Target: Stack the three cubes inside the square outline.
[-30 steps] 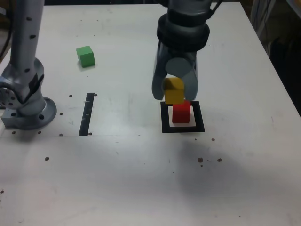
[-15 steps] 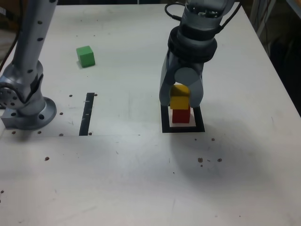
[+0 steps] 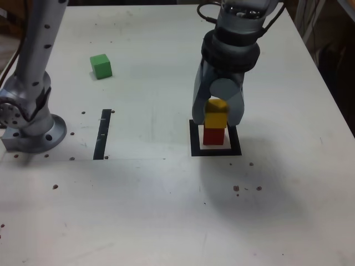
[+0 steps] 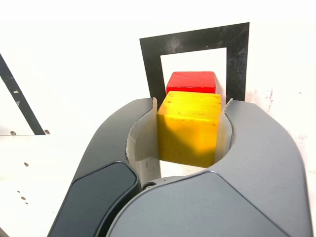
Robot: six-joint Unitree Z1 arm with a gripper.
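**Observer:** What have you got, and where?

**Arm:** My gripper (image 3: 217,113) is opening around the yellow cube (image 3: 216,113), right of centre in the exterior view; in the wrist view the same gripper (image 4: 190,129) has its jaws on either side of the yellow cube.

**Observer:** And what lies under it?

**Arm:** The red cube (image 3: 213,134), directly below, inside the square outline (image 3: 194,138); from the exterior view the yellow one looks to be resting on it or just above it; I cannot tell whether they touch. The wrist view shows the red cube (image 4: 191,82) peeking out beyond the yellow one's far edge, within the square outline (image 4: 150,61); so my judgement is that the two are close to aligned, with a slight offset along that direction.

**Observer:** The third one?

**Arm:** The green cube (image 3: 101,66) sits in the upper left of the exterior view, well apart from the stack, beyond the narrow black strip (image 3: 102,133); once I am clear here, my next reach would have to go up and left across the frame.
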